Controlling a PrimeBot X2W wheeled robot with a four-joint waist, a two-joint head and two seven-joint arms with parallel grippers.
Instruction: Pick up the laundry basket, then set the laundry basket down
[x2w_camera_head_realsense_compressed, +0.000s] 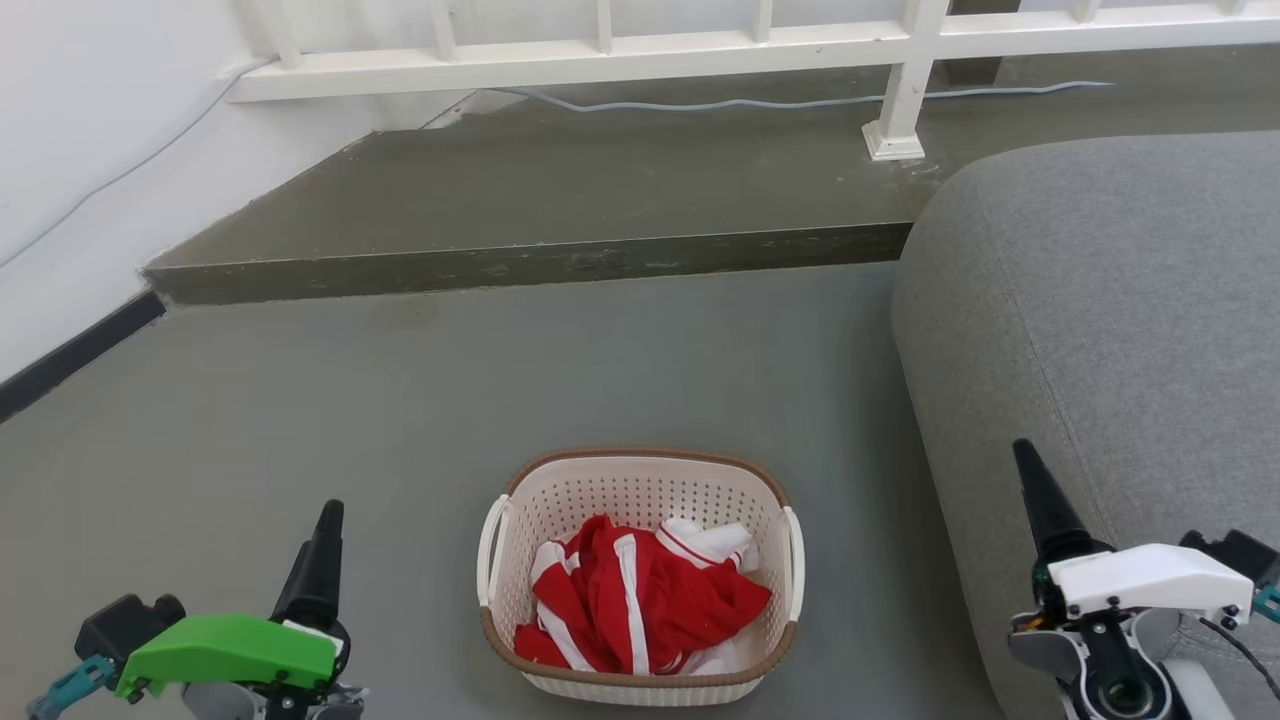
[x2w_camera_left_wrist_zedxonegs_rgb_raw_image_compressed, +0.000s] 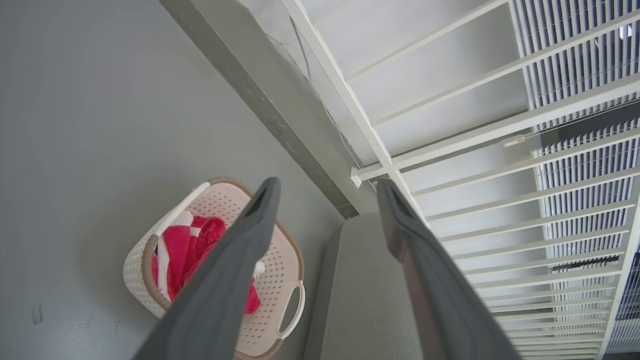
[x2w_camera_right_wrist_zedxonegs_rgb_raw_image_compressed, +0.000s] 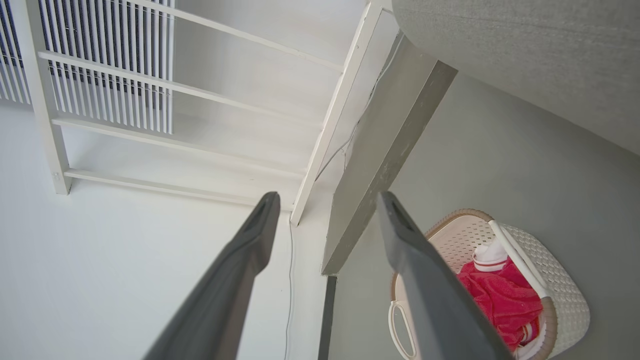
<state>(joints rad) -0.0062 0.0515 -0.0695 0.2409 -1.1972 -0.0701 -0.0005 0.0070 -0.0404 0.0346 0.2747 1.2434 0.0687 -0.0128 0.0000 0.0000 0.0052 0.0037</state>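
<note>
The laundry basket (x2w_camera_head_realsense_compressed: 640, 493) stands on the grey floor, low in the middle of the head view. It is cream-white and perforated, with a brown rim and a white handle on each side, and it holds a red and white garment (x2w_camera_head_realsense_compressed: 640, 600). My left gripper (x2w_camera_head_realsense_compressed: 328, 520) hovers left of the basket, apart from it. My right gripper (x2w_camera_head_realsense_compressed: 1025, 460) is off to the right, in front of the sofa. In the left wrist view my gripper (x2w_camera_left_wrist_zedxonegs_rgb_raw_image_compressed: 327, 185) is open and empty, with the basket (x2w_camera_left_wrist_zedxonegs_rgb_raw_image_compressed: 282, 280) below it. The right gripper (x2w_camera_right_wrist_zedxonegs_rgb_raw_image_compressed: 327, 196) is open too, beside the basket (x2w_camera_right_wrist_zedxonegs_rgb_raw_image_compressed: 560, 290).
A grey sofa (x2w_camera_head_realsense_compressed: 1120, 330) takes up the right side, close to the basket. A raised concrete step (x2w_camera_head_realsense_compressed: 560, 200) runs across the back, with a white railing (x2w_camera_head_realsense_compressed: 900, 100) and a cable on it. A white wall (x2w_camera_head_realsense_compressed: 90, 150) borders the left.
</note>
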